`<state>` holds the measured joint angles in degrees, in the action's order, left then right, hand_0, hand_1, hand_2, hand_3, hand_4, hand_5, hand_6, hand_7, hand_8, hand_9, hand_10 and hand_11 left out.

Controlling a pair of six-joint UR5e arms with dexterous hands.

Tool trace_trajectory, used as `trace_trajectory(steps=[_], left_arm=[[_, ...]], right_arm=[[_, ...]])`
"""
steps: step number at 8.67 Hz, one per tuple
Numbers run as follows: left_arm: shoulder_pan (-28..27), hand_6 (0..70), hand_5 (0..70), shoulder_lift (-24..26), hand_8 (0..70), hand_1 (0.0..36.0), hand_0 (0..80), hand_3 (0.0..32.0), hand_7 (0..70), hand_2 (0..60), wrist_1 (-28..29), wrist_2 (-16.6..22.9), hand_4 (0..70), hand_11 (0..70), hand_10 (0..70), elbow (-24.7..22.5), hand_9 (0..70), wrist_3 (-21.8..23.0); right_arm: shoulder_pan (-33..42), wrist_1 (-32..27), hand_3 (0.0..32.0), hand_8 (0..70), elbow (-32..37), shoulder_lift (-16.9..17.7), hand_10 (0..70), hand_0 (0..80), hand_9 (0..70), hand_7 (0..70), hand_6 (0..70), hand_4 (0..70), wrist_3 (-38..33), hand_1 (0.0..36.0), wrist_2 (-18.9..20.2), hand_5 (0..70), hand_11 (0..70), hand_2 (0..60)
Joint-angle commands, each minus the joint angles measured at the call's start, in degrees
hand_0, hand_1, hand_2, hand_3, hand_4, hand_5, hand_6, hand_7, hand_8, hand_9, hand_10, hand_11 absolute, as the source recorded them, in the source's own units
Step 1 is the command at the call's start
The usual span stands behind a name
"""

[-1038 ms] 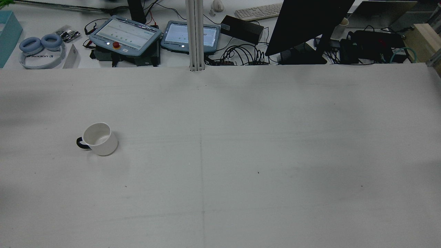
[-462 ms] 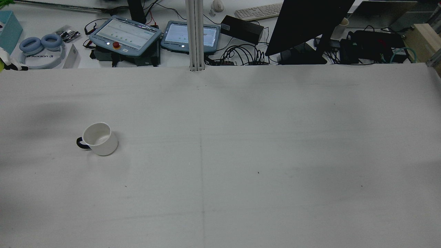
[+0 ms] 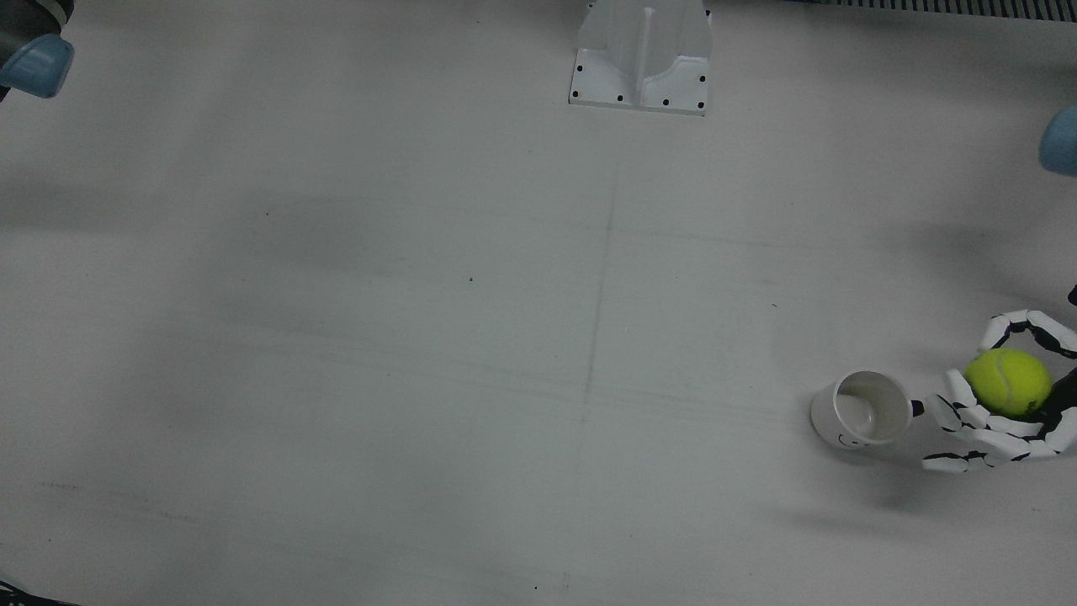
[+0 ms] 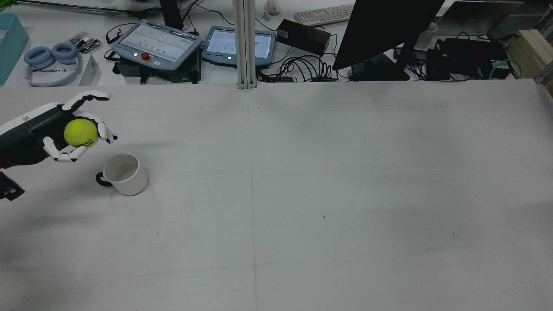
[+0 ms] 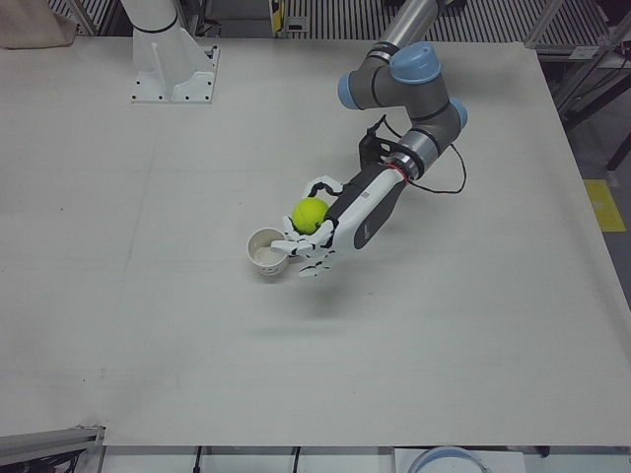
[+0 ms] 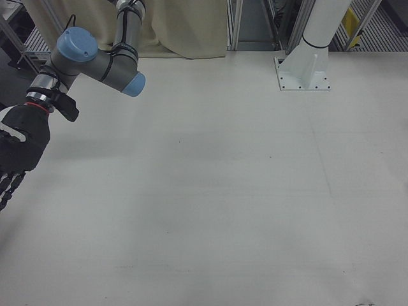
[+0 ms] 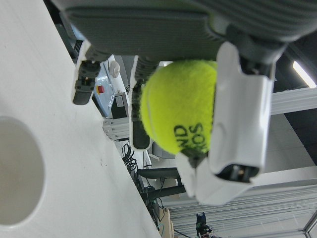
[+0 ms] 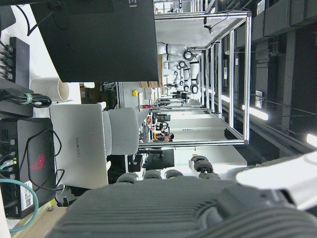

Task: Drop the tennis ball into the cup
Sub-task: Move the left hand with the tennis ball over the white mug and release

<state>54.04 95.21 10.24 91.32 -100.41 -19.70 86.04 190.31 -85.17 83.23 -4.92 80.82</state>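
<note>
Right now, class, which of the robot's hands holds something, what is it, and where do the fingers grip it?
The left hand holds the tennis ball, fingers wrapped around its sides. The right hand appears to hold nothing.

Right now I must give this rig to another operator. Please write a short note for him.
Left hand: shut on the tennis ball, held above the table beside the cup, not over its mouth.
Right hand: at the table's far side; open.
Cup: upright, empty, handle towards the left hand.
Done: ball grasped and brought near.
Left: move over the cup, release.
</note>
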Motion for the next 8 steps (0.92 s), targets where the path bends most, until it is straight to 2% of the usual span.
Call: trace_trajectory(steps=[1, 2, 3, 4, 5, 6, 7, 8], left_arm=[[-4.0, 70.0, 32.6, 2.8, 43.0, 36.0, 80.0, 32.0, 57.2, 58.6, -0.7, -0.6, 0.0, 20.7, 11.3, 2.2, 36.5, -0.8], [-4.0, 67.2, 31.0, 2.7, 42.0, 36.0, 80.0, 32.0, 58.5, 57.1, -0.3, -0.5, 0.0, 20.5, 11.2, 2.2, 36.5, -0.6], [-4.0, 70.0, 33.8, 2.6, 41.5, 36.0, 80.0, 32.0, 49.3, 55.2, 0.3, -0.5, 0.0, 19.9, 10.7, 2.8, 30.9, -0.6], [-4.0, 46.5, 25.6, 2.6, 27.6, 36.0, 80.0, 32.0, 32.6, 47.8, 0.9, -0.6, 0.0, 18.3, 9.6, 3.3, 16.9, -0.5], [-3.9, 35.1, 21.6, 2.6, 19.7, 36.0, 79.7, 32.0, 18.0, 45.6, 1.3, -0.6, 0.0, 16.8, 8.9, 3.3, 7.5, -0.4], [-3.9, 37.5, 20.1, 2.4, 18.1, 35.0, 65.3, 32.0, 12.5, 39.8, 1.5, -0.6, 0.0, 15.0, 8.1, 3.3, 4.1, -0.4], [-3.9, 40.7, 19.9, 2.2, 17.8, 32.0, 60.9, 32.0, 10.6, 38.2, 1.8, -0.6, 0.0, 14.3, 7.9, 3.3, 2.9, -0.4], [-3.8, 32.8, 17.9, 2.0, 15.8, 31.0, 59.3, 32.0, 11.6, 36.2, 2.0, -0.6, 0.0, 14.1, 7.8, 3.3, 2.6, -0.3]], right_arm=[[0.0, 0.0, 0.0, 0.0, 0.0, 0.0, 0.0, 0.0, 0.0, 0.0, 0.0, 0.0, 0.1, 0.0, 0.0, 0.0, 0.0, 0.0], [0.0, 0.1, 0.0, 0.0, -0.1, 0.0, 0.0, 0.0, 0.0, 0.0, 0.0, 0.0, 0.1, 0.0, 0.0, 0.0, 0.0, 0.0], [0.0, 0.1, 0.0, 0.0, -0.1, 0.0, 0.0, 0.0, 0.0, 0.0, 0.0, 0.0, 0.1, 0.0, 0.0, 0.0, 0.0, 0.0], [0.0, 0.0, 0.0, 0.0, -0.1, 0.0, 0.0, 0.0, 0.0, 0.0, 0.0, 0.0, 0.1, 0.0, 0.0, 0.0, 0.0, 0.0], [0.0, 0.1, 0.0, 0.0, -0.1, 0.0, 0.0, 0.0, 0.0, 0.0, 0.0, 0.0, 0.1, 0.0, 0.0, 0.0, 0.0, 0.0], [0.0, 0.0, 0.0, 0.0, -0.1, 0.0, 0.0, 0.0, 0.0, 0.0, 0.0, 0.0, 0.1, 0.0, -0.1, 0.0, 0.0, 0.0], [0.0, 0.0, 0.0, 0.0, -0.1, 0.0, 0.0, 0.0, 0.0, 0.0, 0.0, 0.0, 0.1, 0.0, -0.1, 0.0, 0.0, 0.0], [0.0, 0.1, 0.0, 0.0, -0.1, 0.0, 0.0, 0.0, 0.0, 0.0, 0.0, 0.0, 0.1, 0.0, -0.1, 0.0, 0.0, 0.0]])
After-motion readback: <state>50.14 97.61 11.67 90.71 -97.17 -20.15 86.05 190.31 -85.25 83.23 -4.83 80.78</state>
